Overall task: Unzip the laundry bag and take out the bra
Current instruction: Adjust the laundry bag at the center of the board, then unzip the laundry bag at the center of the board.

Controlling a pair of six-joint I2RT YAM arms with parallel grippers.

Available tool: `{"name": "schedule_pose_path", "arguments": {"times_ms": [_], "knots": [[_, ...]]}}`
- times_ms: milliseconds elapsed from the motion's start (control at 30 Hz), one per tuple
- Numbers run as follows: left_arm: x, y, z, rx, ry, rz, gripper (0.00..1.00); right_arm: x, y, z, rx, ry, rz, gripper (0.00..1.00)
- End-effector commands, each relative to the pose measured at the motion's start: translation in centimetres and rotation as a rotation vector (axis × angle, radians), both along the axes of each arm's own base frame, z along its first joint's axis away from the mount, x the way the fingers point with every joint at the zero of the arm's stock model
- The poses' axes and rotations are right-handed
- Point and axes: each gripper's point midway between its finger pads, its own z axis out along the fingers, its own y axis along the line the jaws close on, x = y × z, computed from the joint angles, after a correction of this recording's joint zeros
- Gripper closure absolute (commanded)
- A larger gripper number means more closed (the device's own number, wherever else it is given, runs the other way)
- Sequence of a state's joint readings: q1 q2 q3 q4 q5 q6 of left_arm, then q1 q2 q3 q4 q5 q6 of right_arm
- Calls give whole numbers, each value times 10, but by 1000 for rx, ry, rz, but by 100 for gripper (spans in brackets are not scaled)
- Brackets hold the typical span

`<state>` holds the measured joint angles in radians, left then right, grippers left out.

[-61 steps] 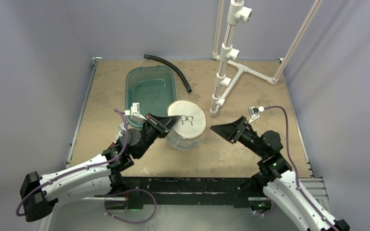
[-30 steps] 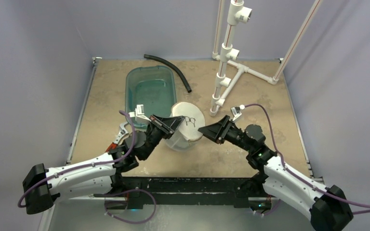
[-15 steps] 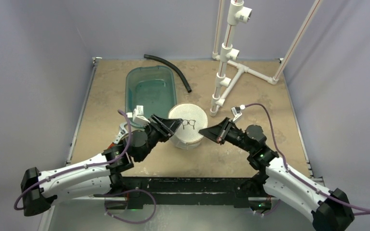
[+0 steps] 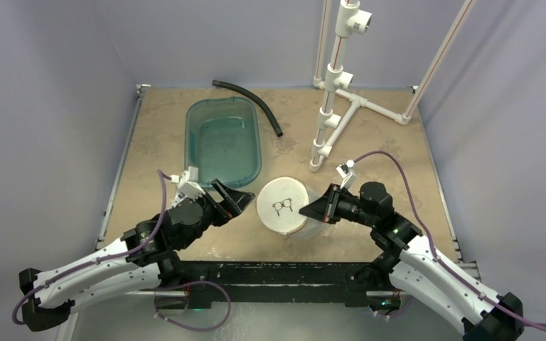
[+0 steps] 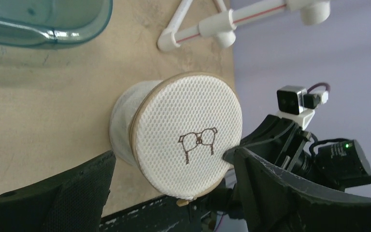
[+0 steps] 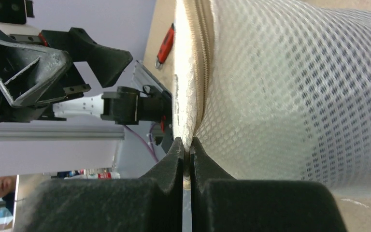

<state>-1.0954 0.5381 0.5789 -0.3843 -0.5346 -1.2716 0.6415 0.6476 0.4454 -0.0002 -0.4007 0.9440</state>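
The laundry bag point(image 4: 283, 206), a white mesh drum with a bra outline on its round top, stands tilted near the table's front edge. Its top faces my left gripper point(image 4: 233, 199), which hangs open just left of it without touching. In the left wrist view the laundry bag point(image 5: 183, 123) sits beyond the open left gripper point(image 5: 170, 157), with a tan zip tab point(image 5: 186, 202) at its lower rim. My right gripper point(image 4: 316, 209) is shut on the bag's right rim. The right wrist view shows the right gripper point(image 6: 186, 145) pinching the zip seam of the laundry bag point(image 6: 294, 96). The bra is hidden.
A teal plastic tub point(image 4: 222, 142) lies behind the bag on the left. A black hose point(image 4: 249, 101) curves at the back. A white pipe stand point(image 4: 333, 99) rises at the back right, its foot close behind the bag.
My left gripper let go of the bag, opened and drew back toward the near left. My right gripper moved in, shut on the rim and dragged the bag nearer and to the right.
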Motion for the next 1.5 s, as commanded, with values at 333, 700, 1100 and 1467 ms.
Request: {"name": "schedule_pose_path", "arguments": {"times_ms": [333, 700, 1100, 1467], "knots": [[-24, -32, -36, -44, 107, -170, 7, -3, 2, 4, 299, 7, -63, 100], [-27, -53, -58, -95, 199, -192, 13, 12, 7, 5, 311, 47, -107, 100], [-18, -71, -53, -229, 162, -192, 44, 11, 3, -3, 291, 47, -125, 100], [-18, -84, -61, -223, 163, -228, 58, 8, 5, -3, 305, 61, -109, 100]]}}
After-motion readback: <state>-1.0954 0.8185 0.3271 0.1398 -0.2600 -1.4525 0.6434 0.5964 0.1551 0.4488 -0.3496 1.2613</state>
